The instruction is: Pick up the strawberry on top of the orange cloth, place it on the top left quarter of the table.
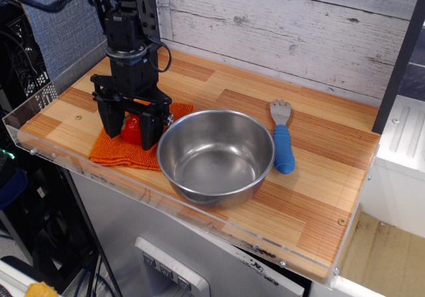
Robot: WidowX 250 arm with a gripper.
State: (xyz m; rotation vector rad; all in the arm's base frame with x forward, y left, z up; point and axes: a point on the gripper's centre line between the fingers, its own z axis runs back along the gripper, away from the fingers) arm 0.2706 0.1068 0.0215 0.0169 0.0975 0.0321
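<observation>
The red strawberry (131, 130) sits on the orange cloth (118, 152) at the front left of the table (319, 177). My black gripper (131, 128) is lowered straight over it. Its two fingers (110, 119) press against the strawberry's left and right sides, with their tips down at the cloth. Only a strip of the strawberry shows between the fingers, and its green cap is mostly hidden. The gripper covers the cloth's middle.
A steel bowl (216, 154) stands right of the cloth, its rim nearly touching my right finger. A blue-handled fork (283, 141) lies right of the bowl. A clear acrylic rim (40, 147) edges the table front and left. A white plank wall (285, 31) backs it.
</observation>
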